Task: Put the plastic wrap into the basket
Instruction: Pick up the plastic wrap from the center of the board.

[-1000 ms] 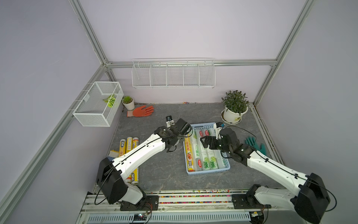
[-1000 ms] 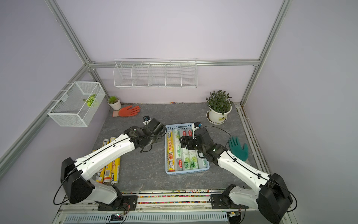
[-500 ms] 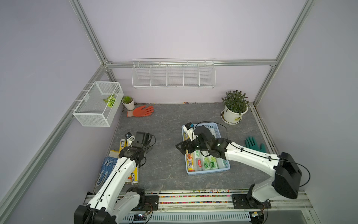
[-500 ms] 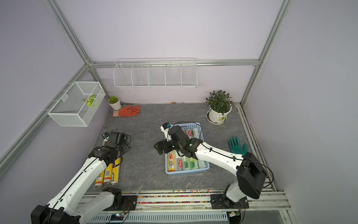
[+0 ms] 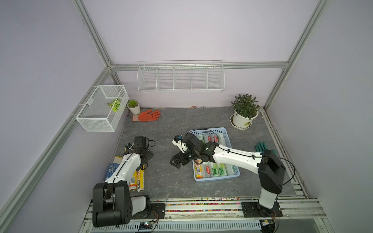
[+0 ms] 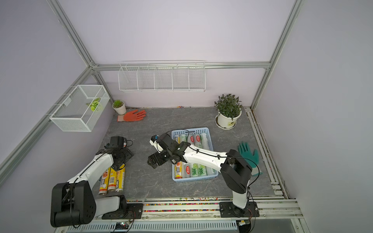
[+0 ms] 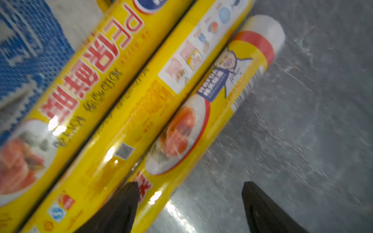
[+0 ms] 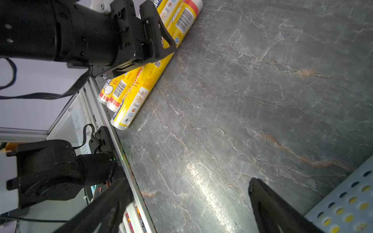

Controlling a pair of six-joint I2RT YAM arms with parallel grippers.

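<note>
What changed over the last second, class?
The left gripper swung from the light-blue perforated plastic basket back over the three yellow plastic wrap rolls, fingers open. The right gripper left the basket for the grey table beside it. Basket and rolls stayed put.

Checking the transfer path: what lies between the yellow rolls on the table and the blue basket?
Bare grey tabletop, in both top views; nothing lies on it. The open right gripper hangs over it beside the blue basket.

Left hand low, jaws apart, right hand stretched leftward, jaws spread wide, holding nothing.
</note>
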